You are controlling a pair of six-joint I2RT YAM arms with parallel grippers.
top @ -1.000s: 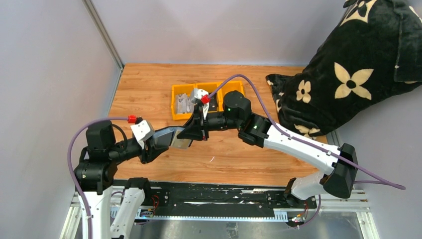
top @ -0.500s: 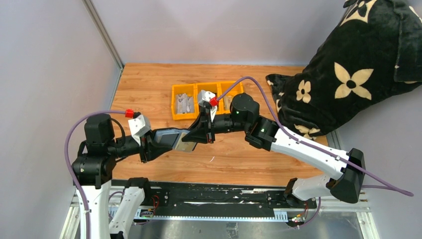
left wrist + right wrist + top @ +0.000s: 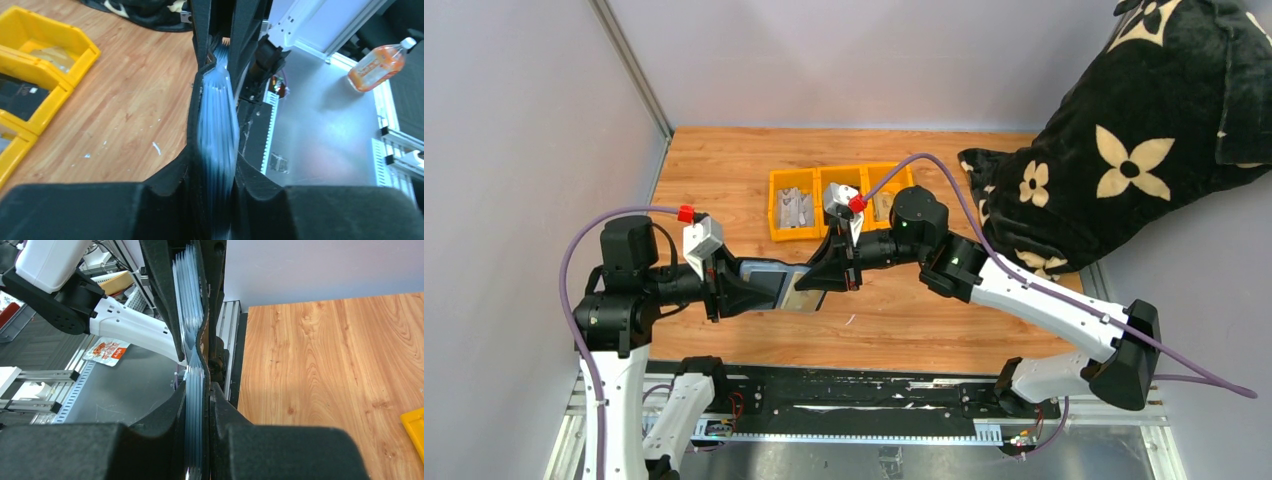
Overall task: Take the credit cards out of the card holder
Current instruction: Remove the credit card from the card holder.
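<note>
Clenched on the card holder (image 3: pixel 216 115) with the left tool (image 3: pixel 769 288), pressing on both faces of the bluish-grey stack. Clenched on the far end of the same stack with the right tool (image 3: pixel 814 280), facing the left one, with a bare stretch of stack between. Held clear of the desk (image 3: pixel 904 320), between the two arms and just in front of the yellow tray (image 3: pixel 774 210). Seen edge-on from both wrists: many thin layers, slightly bowed in the middle. Edged along the sides with a thin black skin (image 3: pixel 193 110), the card holder's cover. In the tray's middle compartment, a dark flat thing (image 3: pixel 17 95), too small to make out. Off to the right rear, a black blanket (image 3: pixel 1124 150) with pale flowers, lapping onto the desk.
</note>
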